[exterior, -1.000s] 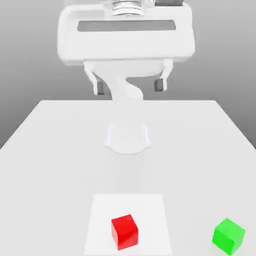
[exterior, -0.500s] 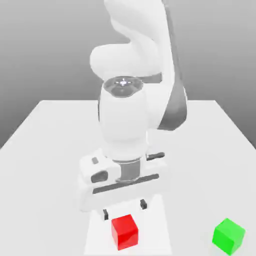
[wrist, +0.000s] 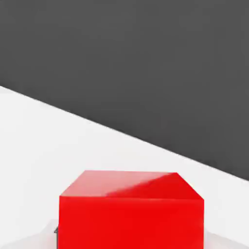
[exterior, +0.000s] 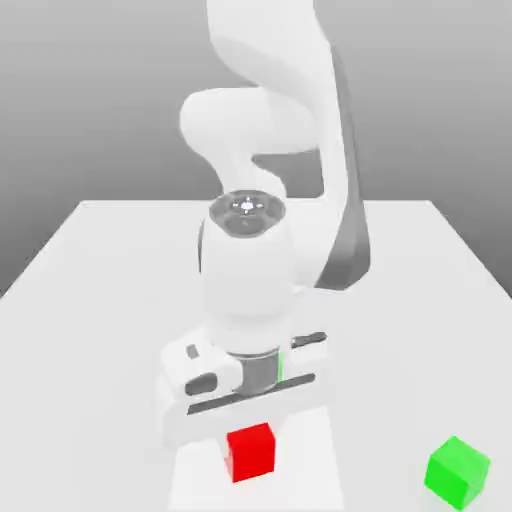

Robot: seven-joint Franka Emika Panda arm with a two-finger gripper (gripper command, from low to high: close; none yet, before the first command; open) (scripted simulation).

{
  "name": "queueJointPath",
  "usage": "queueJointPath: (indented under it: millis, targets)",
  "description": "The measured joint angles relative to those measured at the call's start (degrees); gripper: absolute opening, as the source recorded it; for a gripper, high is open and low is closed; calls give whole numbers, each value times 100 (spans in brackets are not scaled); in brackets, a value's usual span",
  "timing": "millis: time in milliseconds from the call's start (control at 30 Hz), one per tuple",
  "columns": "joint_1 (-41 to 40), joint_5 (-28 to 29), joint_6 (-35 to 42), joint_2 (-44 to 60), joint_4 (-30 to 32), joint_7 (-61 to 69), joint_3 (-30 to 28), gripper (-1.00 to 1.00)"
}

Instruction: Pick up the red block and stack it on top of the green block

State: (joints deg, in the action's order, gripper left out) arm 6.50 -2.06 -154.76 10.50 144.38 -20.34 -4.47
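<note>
The pale desk (exterior: pixel 100 350) spreads out on every side of the red block (exterior: pixel 251 453), its far edge well beyond the block in the exterior view. The white arm (exterior: pixel 248 285) rises behind and above the red block, with its broad wrist end right over it, and a dark grey slot (exterior: pixel 252 394) runs across that end just above the block. The white square (exterior: pixel 310 485) lies on the desk beneath the red block and shows on both sides of it. Whether the block touches the square or hangs a little above it, I cannot tell.

The green block (exterior: pixel 457 473) sits on the desk, well apart from the red block towards the exterior view's right — turned so that one edge faces the camera. Nothing rests on its upper face. In the hand view the red block shows one bright front face and a paler upper face, partly in a darker red. The jaws (exterior: pixel 251 447) are closed on the red block — gripping it from two opposite sides.
</note>
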Motion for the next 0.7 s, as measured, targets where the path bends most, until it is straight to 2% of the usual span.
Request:
queueJointPath:
  millis: [200, 333, 367, 567, 700]
  targets:
    - [813, 341, 558, 55, -605, 511, 877, -100]
    - [1283, 717, 170, 878, -1029, 625, 1147, -100]
    - [1320, 758, 84, 992, -1056, 615, 1142, 100]
    - [1339, 780, 37, 1049, -1069, 609, 1139, 100]
    - [1303, 602, 592, 465, -1048, 746, 1226, 100]
